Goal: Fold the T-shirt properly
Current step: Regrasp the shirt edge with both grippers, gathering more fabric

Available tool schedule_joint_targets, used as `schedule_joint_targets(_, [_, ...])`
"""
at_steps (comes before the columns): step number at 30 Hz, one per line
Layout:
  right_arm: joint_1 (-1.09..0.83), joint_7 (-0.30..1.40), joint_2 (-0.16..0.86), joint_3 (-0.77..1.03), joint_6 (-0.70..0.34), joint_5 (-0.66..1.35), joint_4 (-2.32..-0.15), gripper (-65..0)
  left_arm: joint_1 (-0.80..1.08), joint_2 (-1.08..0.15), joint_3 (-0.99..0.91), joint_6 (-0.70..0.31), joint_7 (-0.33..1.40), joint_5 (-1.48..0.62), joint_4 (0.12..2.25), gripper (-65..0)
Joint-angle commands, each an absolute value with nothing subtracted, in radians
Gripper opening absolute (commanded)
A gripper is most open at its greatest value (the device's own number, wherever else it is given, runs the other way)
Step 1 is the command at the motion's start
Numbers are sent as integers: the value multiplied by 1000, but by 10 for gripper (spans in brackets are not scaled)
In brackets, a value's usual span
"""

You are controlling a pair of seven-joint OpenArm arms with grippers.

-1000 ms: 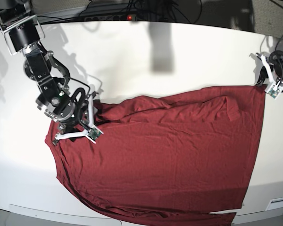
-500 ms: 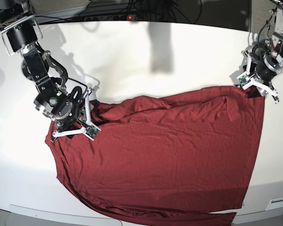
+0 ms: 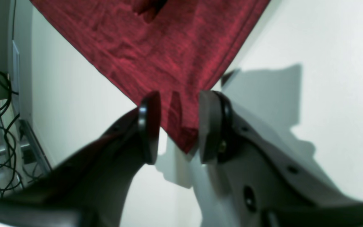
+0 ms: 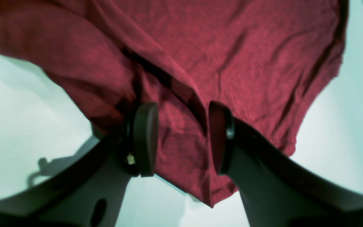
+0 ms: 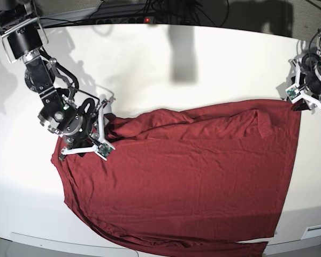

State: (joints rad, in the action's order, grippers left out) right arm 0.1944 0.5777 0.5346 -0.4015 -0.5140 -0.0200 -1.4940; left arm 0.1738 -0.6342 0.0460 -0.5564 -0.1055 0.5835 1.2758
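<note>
Our left gripper (image 3: 175, 126) has narrowed around the T-shirt (image 5: 182, 176) corner between its fingers, not yet pinching. Our right gripper (image 4: 181, 138) stays spread over bunched fabric; lifting comes next.

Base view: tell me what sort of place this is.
Probably a robotics lab bench: a plain white table, two mounted arms with the left gripper and right gripper working a maroon T-shirt, and cables behind.

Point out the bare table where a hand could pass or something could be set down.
Free: the wide white table strip behind the shirt, between the two arms; also the near-left corner beside the shirt's slanted edge. Crowded: the shirt's back-left bunch, straddled by the right gripper, and its back-right corner, where the left gripper sits. The front edge is draped.
</note>
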Motion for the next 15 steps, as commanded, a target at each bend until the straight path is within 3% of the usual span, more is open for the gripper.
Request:
schedule_joint_targets(1, [218,566,548,-393,-510,-22,-1512,-387,174,-649,51,-580,-81,603,1271,-462])
schedule_joint_targets(15, [218,637,549,-393,-554,-22,-1513,-387,56,-646,184,-584,-45,575,1152,-461])
